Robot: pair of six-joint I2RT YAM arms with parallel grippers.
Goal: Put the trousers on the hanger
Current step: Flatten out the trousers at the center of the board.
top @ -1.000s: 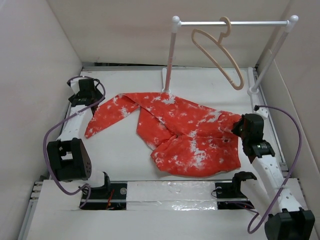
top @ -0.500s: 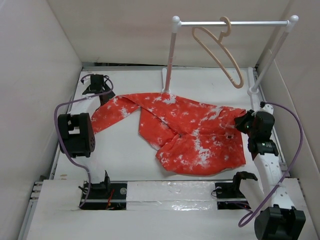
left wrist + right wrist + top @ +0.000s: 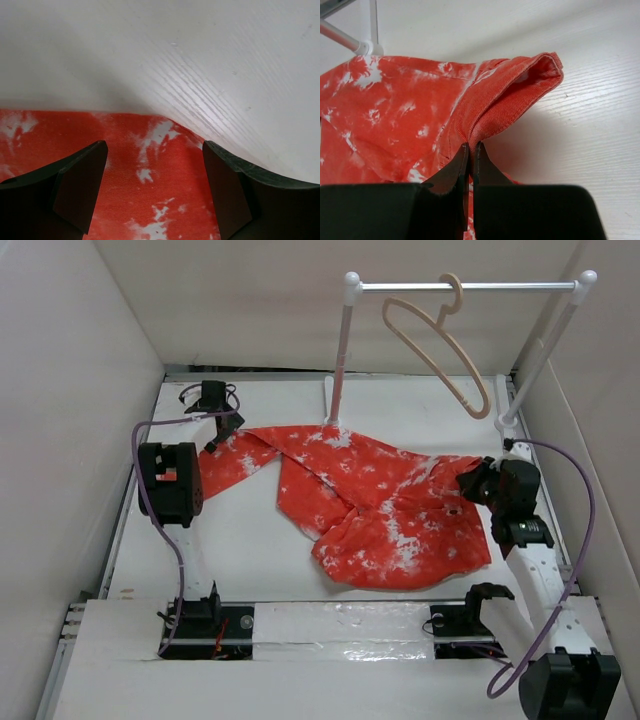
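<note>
The red-orange trousers [image 3: 370, 495] mottled with white lie spread across the table. My right gripper [image 3: 478, 483] is shut on a pinched fold of their waist edge [image 3: 510, 107] at the right end, lifting it a little. My left gripper [image 3: 222, 432] is open just above the far-left leg end [image 3: 150, 185], its fingers over a corner of the cloth. The pale beige hanger [image 3: 435, 345] hangs by its hook from the white rail, apart from both grippers.
The white two-post rail rack [image 3: 345, 350] stands at the back of the table; its left post base [image 3: 367, 47] shows in the right wrist view. White walls close in the left, back and right sides.
My left arm has swung forward and right, from the table's left edge to the leg end. My right gripper has pulled the waist edge slightly toward the back.
</note>
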